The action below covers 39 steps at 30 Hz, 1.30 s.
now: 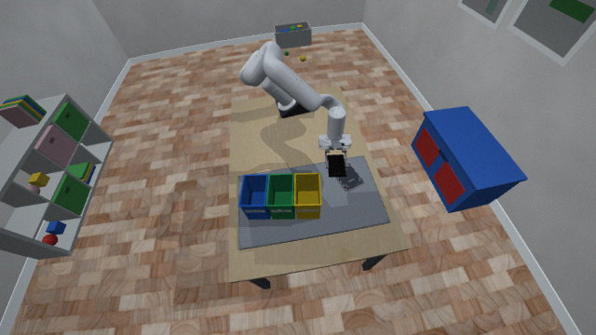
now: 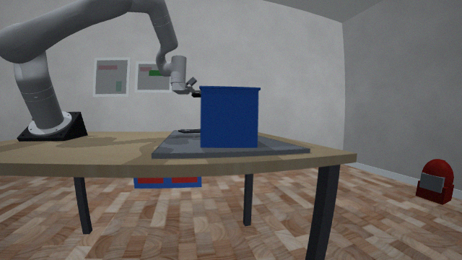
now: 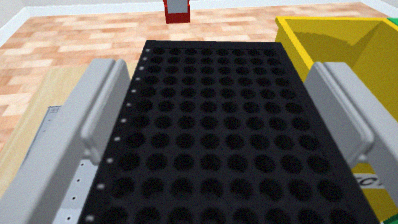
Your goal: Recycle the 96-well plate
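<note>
The black 96-well plate [image 1: 336,167] [image 3: 210,125] [image 2: 196,95] is held level above the mat. My gripper [image 1: 336,161] [image 3: 224,112] is shut on it, with one finger along each long side. The plate is raised over the left edge (in the top view) of the dark plate nest [image 1: 352,180] [image 2: 188,131], which lies flat on the mat. The yellow bin [image 1: 308,211] [image 3: 345,45] stands upright to the left of the plate in the top view, and at the right in the wrist view. The plate is outside it. In the exterior view the blue bin hides part of the plate.
The green bin [image 1: 282,213] and the blue bin [image 1: 255,213] [image 2: 229,117] stand upright in a row beside the yellow one, closely side by side. All three stand on the grey mat [image 1: 354,214] [image 2: 285,145] on the wooden table [image 1: 298,262] [image 2: 108,167].
</note>
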{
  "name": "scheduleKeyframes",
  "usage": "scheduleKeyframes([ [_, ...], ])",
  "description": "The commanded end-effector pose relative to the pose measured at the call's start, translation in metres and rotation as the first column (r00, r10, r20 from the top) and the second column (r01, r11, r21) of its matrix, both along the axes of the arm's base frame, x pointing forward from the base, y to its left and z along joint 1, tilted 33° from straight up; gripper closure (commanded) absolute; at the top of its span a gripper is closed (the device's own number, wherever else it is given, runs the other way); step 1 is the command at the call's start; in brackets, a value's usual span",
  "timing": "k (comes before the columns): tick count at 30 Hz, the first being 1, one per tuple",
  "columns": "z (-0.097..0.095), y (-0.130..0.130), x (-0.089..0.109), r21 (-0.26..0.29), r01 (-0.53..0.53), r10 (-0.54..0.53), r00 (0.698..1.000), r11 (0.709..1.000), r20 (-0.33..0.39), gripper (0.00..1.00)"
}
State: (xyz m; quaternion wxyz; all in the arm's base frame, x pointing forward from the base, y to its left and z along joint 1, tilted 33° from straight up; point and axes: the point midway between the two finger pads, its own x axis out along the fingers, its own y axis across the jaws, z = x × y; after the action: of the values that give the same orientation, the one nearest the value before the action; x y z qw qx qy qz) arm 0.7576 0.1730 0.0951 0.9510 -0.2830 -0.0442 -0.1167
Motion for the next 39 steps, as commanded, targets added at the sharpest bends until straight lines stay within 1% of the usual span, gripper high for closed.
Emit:
scheduleKeyframes([
  [1,0.010,-0.013,0.008,0.001,-0.001,0.001,1.000,1.000,0.002,1.00],
  [6,0.018,-0.026,0.014,0.001,-0.001,0.001,1.000,1.000,0.002,1.00],
  [8,0.018,-0.026,0.014,0.001,-0.001,0.001,1.000,1.000,0.002,1.00],
  [23,0.042,-0.066,0.033,0.001,-0.001,0.001,1.000,1.000,0.002,1.00],
  [25,0.042,-0.066,0.033,0.001,-0.001,0.001,1.000,1.000,0.002,1.00],
  [39,0.065,-0.102,0.051,0.001,-0.001,0.001,1.000,1.000,0.002,1.00],
])
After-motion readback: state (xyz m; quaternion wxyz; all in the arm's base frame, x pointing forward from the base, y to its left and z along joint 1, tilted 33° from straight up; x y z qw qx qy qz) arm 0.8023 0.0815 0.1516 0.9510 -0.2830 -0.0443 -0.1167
